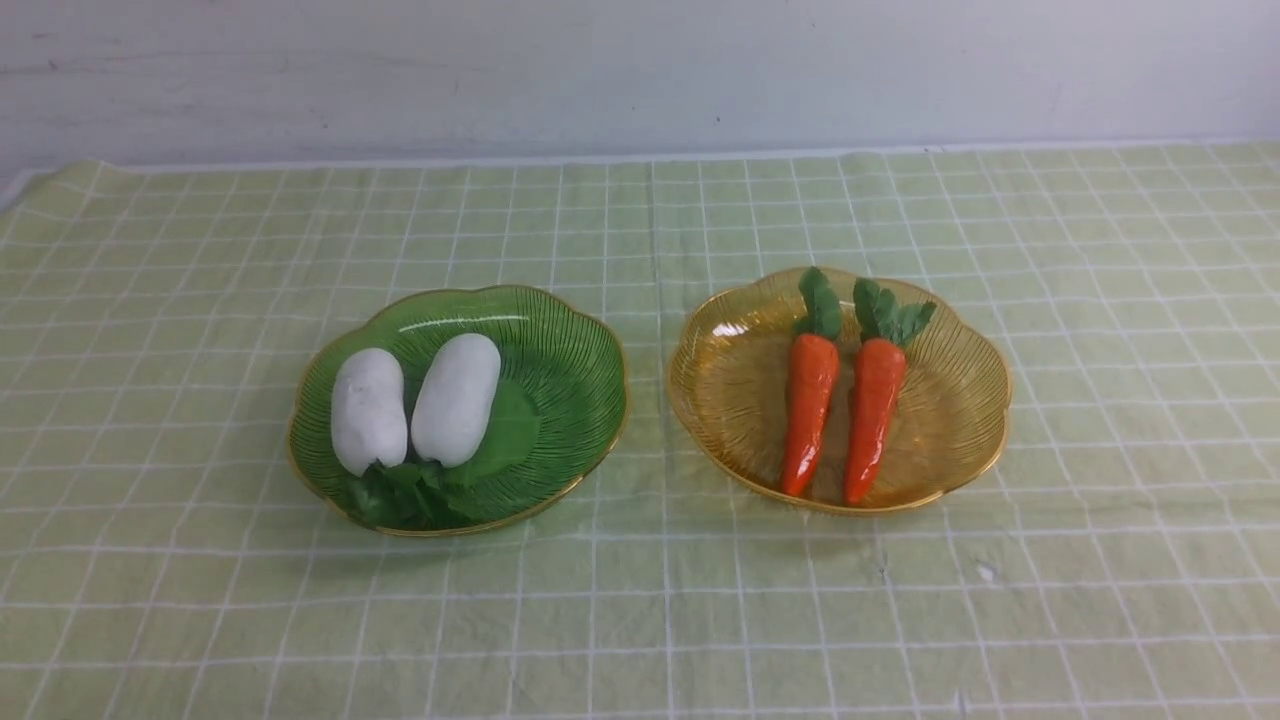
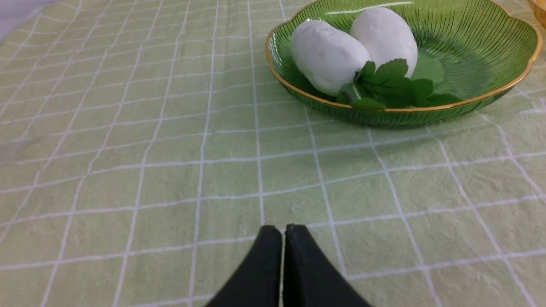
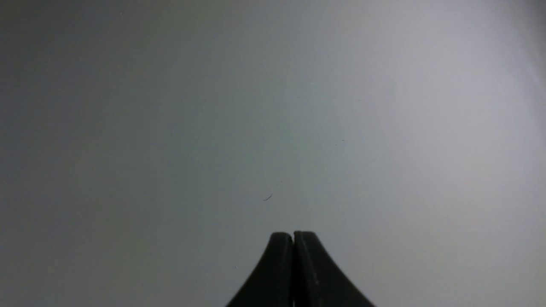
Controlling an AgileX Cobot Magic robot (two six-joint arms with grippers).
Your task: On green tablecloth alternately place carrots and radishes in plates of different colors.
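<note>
My L gripper (image 2: 283, 230) and R gripper (image 3: 293, 236) were closed w/ nothing held, prob. since radishes (image 1: 456, 400) lay in green plate (image 1: 570, 400), carrots (image 1: 812, 400) in amber plate (image 1: 950, 410), sorted by type.

No text, label, brand, number or sign can be read in any of the three views.
</note>
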